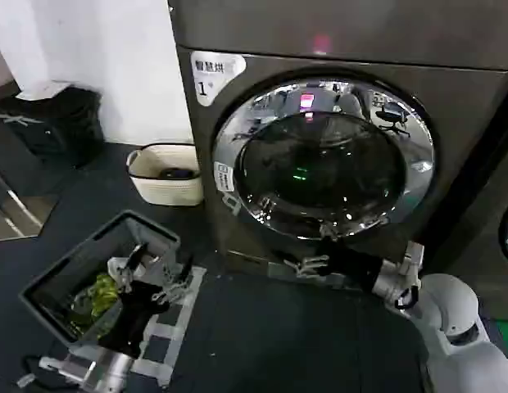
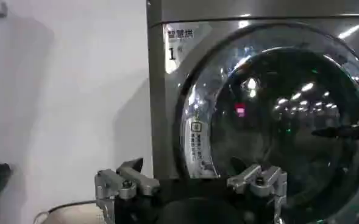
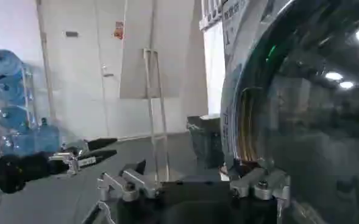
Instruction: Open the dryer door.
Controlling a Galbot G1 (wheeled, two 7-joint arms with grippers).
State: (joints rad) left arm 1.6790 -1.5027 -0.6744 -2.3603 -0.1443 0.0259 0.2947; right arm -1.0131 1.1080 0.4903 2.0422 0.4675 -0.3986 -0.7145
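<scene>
Nearest the camera, at the lower left of the head view, the left hand (image 1: 147, 274) is hanging with its fingers spread wide and holding nothing, just above a grey bin (image 1: 53, 282) with green things inside. It is sitting well apart from the machine and looks idle.

At the lower right, the right arm is reaching in low toward the front of the dryer (image 1: 451, 106). The right hand (image 1: 319, 258) is sitting just under the bottom edge of the door (image 1: 324, 160), fingers parted wide, gripping nothing. In the right wrist view one finger (image 3: 261, 182) is lying close against the chrome ring, though I cannot tell whether it is touching.

The door is filling the upper middle of the head view, closed flush against the dryer front, with the white "1" label at its upper left. Beyond, a pale basket (image 1: 164, 176) is standing on the floor at left, beside the machine.

The risk, as I judge it, is slipping: the ring is smooth, rounded and shiny, so fingers closing on its lower rim may slide off. Pulling from the bottom, away from the latch side, could also strain the hinge without freeing the catch.
</scene>
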